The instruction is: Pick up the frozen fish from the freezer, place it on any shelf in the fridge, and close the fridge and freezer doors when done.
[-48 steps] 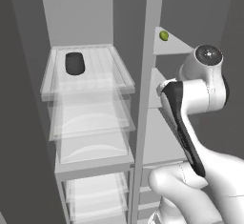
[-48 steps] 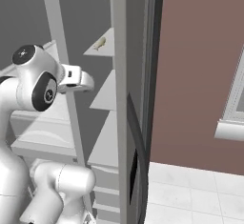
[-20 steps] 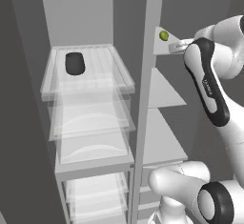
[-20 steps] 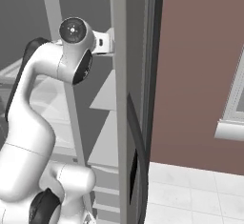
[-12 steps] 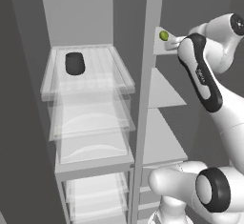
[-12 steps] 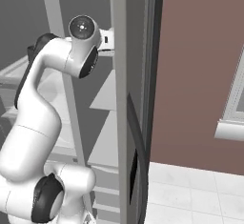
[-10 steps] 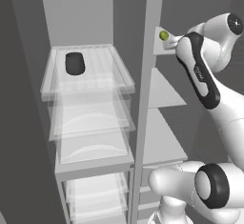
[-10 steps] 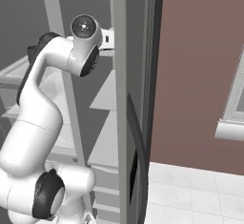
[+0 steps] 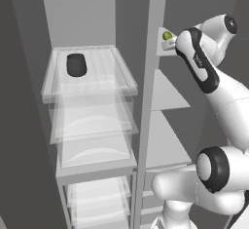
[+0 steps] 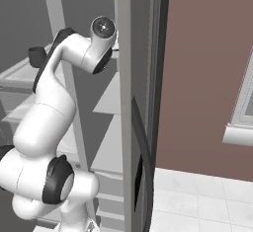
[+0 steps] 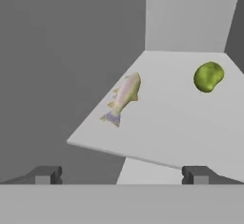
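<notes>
The hand point(image 11: 121, 174) is spread wide and holds nothing; its two dark fingertips point(image 11: 45, 174) stand far apart at the bottom of the hand view, short of the near edge of a plain grey shelf point(image 11: 186, 123). On that shelf lies the fish point(image 11: 123, 96), pale and slim, with its tail toward 7 o'clock and its head toward 1 o'clock, close to the shelf's left edge. A small green lumpy thing point(image 11: 208, 76) sits on the same shelf at about 2 o'clock from the fish, well apart from it.

In the left base view the arm point(image 9: 214, 89) rises from the lower right and reaches up to the top shelf of the freezer point(image 9: 168, 91), the narrower compartment at 3 o'clock from the fridge point(image 9: 90, 106). The green thing point(image 9: 167, 36) shows toward that shelf's back, just beside the wrist. The fridge, at 9 o'clock from the freezer, has clear glass shelves stacked one above another, and a dark oval object point(image 9: 76, 64) rests on its top glass shelf, toward the back left.

In the right base view the arm point(image 10: 54, 102) bends up toward 12 o'clock into the freezer, and the open freezer door point(image 10: 136, 107) stands edge-on at the middle of the picture, with a dark panel low on it. A reddish-brown wall point(image 10: 205, 73) lies at 3 o'clock from the door
</notes>
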